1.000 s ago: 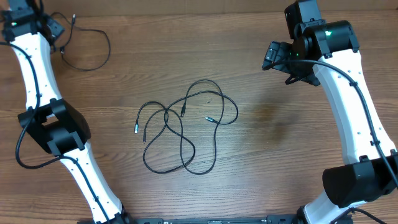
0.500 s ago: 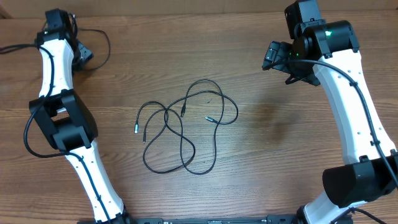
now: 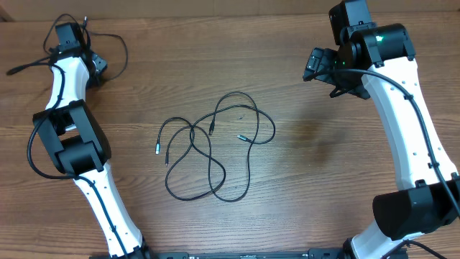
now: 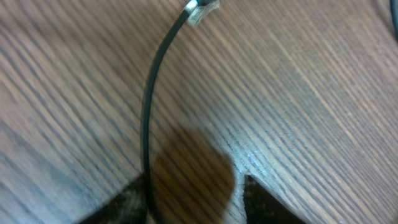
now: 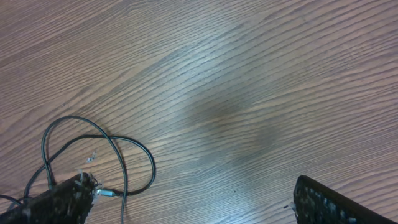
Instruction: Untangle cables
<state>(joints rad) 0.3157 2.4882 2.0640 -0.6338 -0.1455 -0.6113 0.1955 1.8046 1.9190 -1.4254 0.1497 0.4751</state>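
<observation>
**Desk:** Cables [image 3: 192,133]: where do they lie?

**Me:** Most sit in a loose black tangle at the middle of the table [image 3: 302,216], well apart from both of my grippers. One lone cable [image 3: 125,52] curls at the far left, just beside my left gripper [image 3: 95,68].

**Desk:** And the left wrist camera?

**Me:** That cable runs from its silver plug [image 4: 202,9] down into the gap and lies right against the inner edge of the finger on the picture's left [image 4: 118,208]. The other finger [image 4: 267,208] stands clear of it, with bare wood between. I read those jaws as partly spread, not clamped on it.

**Desk:** Right side?

**Me:** My right gripper [image 5: 196,211] is spread wide and holds nothing. A loop of the tangle lies near its finger on the picture's left [image 5: 56,199].
</observation>
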